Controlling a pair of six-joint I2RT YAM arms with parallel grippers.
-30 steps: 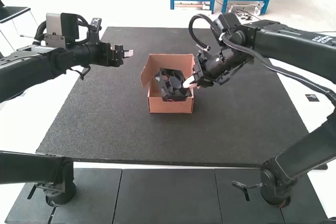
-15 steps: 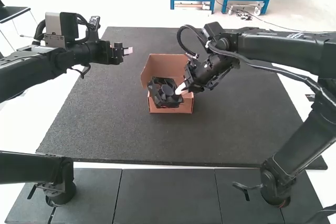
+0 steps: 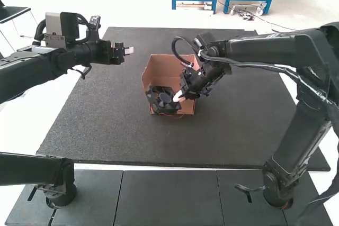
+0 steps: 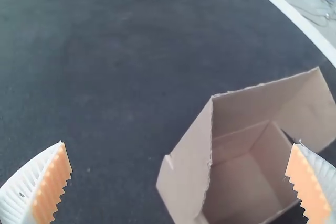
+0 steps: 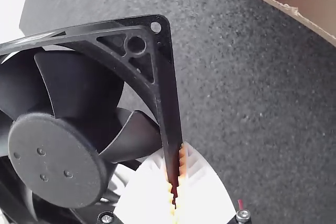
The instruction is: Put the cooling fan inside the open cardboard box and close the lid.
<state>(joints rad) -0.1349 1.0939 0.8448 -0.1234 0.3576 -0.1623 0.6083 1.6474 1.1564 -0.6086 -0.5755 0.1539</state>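
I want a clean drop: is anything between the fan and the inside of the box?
Nothing lies in the cardboard box; its inside is bare and its flaps stand open. The cooling fan, clamped in the right gripper, hangs at the box's front left corner, so that rim may catch it.

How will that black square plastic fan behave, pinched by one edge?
Probably stiff: the black square plastic fan shows no bending though the right gripper pinches only its thin frame. Likely light, being mostly open blades. It might swivel in that narrow grip.
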